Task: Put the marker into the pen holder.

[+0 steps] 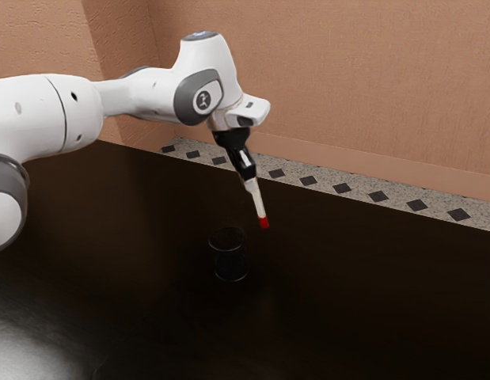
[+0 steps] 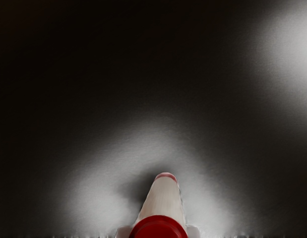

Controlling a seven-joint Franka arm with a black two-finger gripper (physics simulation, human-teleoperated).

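Soft light is falling on the wall (image 1: pixel 332 87) in the exterior view, while glare is washing the dark tabletop (image 1: pixel 31 340) at lower left and glowing at the wrist view's upper right and lower centre.

White-red marker (image 1: pixel 259 200) aloft, tilted; dark pen holder (image 1: pixel 229 265) upright.

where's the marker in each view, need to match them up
Exterior view: the marker is near the middle, slanting down from the gripper, red end lowest, beyond the rim of the pen holder toward the exterior view's right.
Wrist view: the marker is large in the foreground, with red at both visible ends.
Shared landmark: the dark tabletop.
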